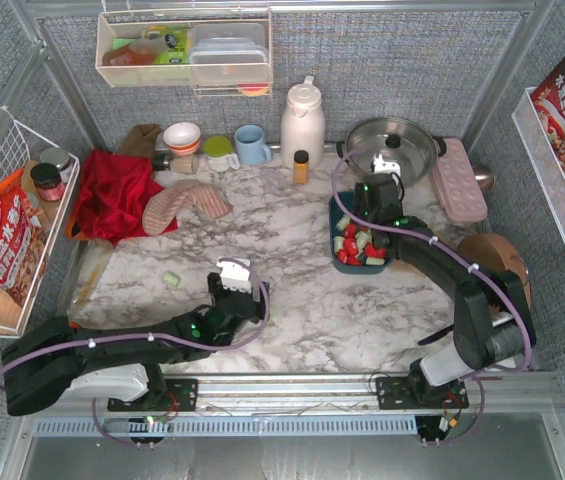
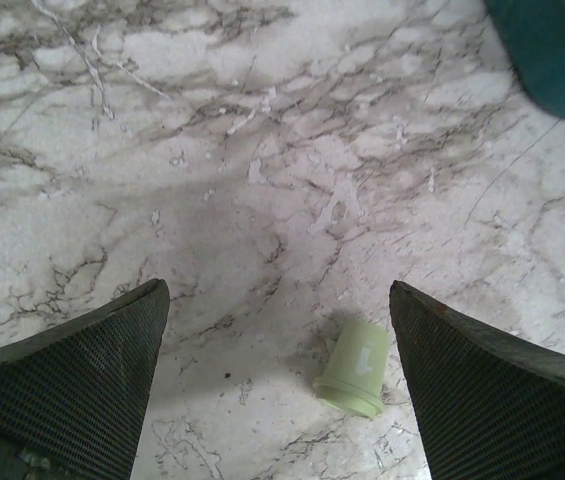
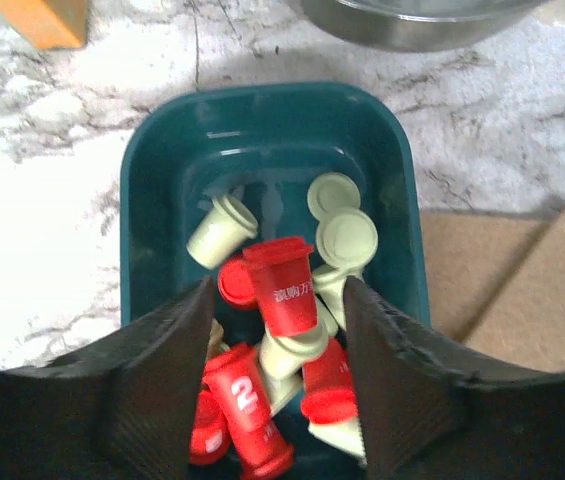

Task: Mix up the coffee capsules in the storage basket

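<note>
Capsule [image 3: 284,285] within parted right pincer [image 3: 278,300]

Light: bright, even, from overhead.
Glare: table [image 3: 32,230] blown white left of basket [image 3: 152,200] in right wrist view; sheen on basket floor and on pot [image 1: 392,145].
Shadows: soft grey patch mid-table in left wrist view; faint elsewhere.
Focus: top view crisp; basket corner blurred in left wrist view.
Edges: side walls [image 1: 562,300] splayed outward in top view.
</note>
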{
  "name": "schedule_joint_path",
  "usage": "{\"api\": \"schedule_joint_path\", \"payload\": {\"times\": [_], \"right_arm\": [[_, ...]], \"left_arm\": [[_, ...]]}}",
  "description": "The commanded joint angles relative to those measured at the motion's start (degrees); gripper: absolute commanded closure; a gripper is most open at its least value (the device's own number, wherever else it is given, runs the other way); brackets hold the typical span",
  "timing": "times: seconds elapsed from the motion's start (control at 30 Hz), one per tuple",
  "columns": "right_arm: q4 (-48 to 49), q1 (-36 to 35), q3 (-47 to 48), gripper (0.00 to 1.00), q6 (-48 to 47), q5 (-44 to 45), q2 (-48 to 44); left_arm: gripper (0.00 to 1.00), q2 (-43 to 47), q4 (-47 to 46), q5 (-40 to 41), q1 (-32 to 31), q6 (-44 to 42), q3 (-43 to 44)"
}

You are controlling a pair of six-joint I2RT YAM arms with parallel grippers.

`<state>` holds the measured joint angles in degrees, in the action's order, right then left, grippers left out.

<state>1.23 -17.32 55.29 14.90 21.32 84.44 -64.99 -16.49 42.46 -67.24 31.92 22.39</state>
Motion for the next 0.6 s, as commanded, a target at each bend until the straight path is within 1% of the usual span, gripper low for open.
{"api": "schedule_joint_path", "payload": {"times": [0.0,0.07,0.1,0.13,0.17,0.4,0.57], "right_arm": [[-2.5,2.8,5.0,0.36,3.5,-7.4,3.5],[-4.2,3.8,5.6,0.26,4.2,-10.4,3.7],[-4.5,3.9,5.3,0.19,4.2,-11.1,3.4],[-4.7,4.0,4.7,0.05,4.0,-11.5,2.8],[-4.9,4.0,4.0,0.01,3.7,-11.7,2.0],[-5.2,4.0,-4.6,0.01,1.3,-10.4,-6.8],[-6.0,4.4,-7.6,0.01,0.3,-10.1,-12.1]], "left_arm": [[0.01,-4.0,5.8,-2.1,-0.1,2.7,2.7],[0.01,-6.6,7.4,-4.3,-0.1,2.9,4.3],[0.01,-8.0,8.2,-5.3,0.0,3.2,5.1],[0.03,-9.3,8.9,-6.2,-0.1,3.5,6.0],[0.05,-10.6,9.7,-7.3,0.0,3.7,6.8],[0.18,-19.2,16.7,-13.5,-0.1,4.5,12.9],[0.21,-22.2,20.9,-14.8,-0.1,6.3,15.7]]}}
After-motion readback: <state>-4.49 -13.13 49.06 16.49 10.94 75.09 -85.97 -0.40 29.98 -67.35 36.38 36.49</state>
